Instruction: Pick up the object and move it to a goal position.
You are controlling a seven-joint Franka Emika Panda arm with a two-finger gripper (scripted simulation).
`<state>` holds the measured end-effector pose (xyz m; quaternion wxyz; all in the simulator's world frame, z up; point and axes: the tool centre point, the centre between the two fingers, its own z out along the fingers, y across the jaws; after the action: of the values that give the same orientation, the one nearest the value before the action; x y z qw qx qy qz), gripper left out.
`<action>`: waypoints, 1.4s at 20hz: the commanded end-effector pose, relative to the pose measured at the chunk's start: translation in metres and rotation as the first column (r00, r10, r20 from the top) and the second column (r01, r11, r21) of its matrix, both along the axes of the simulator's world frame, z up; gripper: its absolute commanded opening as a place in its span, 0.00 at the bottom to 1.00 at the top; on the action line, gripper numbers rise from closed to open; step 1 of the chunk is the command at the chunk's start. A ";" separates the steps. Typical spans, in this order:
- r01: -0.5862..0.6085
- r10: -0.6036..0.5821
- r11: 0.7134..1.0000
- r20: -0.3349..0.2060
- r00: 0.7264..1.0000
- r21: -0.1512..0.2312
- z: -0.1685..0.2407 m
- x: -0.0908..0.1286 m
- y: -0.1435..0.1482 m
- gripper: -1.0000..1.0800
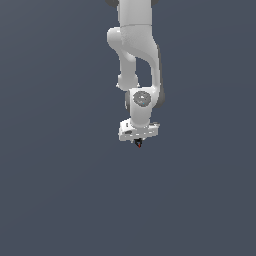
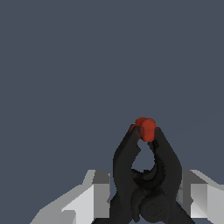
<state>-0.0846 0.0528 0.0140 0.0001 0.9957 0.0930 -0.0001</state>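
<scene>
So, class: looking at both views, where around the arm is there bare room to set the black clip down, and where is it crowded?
Nearly everywhere is bare: the plain grey surface runs unbroken on every side of the arm. The only crowded spot is at the gripper, whose jaws close on the black clip with its red tip.

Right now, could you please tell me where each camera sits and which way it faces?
Exterior view: off the arm, facing it; its own position is unknown. It shows the white arm, the gripper and the tiny black clamp.
Wrist view: on the wrist, looking along the fingers at the clamp between them.
Shared: the clamp with its red tip and the plain grey background.
</scene>
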 end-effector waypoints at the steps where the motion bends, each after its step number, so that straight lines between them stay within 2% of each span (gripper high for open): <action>1: 0.000 0.000 1.000 0.000 1.000 0.000 0.000 0.000 0.000 0.00; 8: 0.000 0.000 1.000 0.000 1.000 0.000 0.000 0.000 -0.001 0.00; 13: 0.000 0.000 1.000 0.000 1.000 0.000 0.003 0.003 -0.017 0.00; 18: 0.000 0.000 1.000 0.000 1.000 0.000 0.008 0.010 -0.050 0.00; 28: 0.000 0.000 1.000 0.000 1.000 0.000 0.021 0.029 -0.140 0.00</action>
<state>-0.0580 -0.0760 0.0334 0.0002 0.9958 0.0921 -0.0001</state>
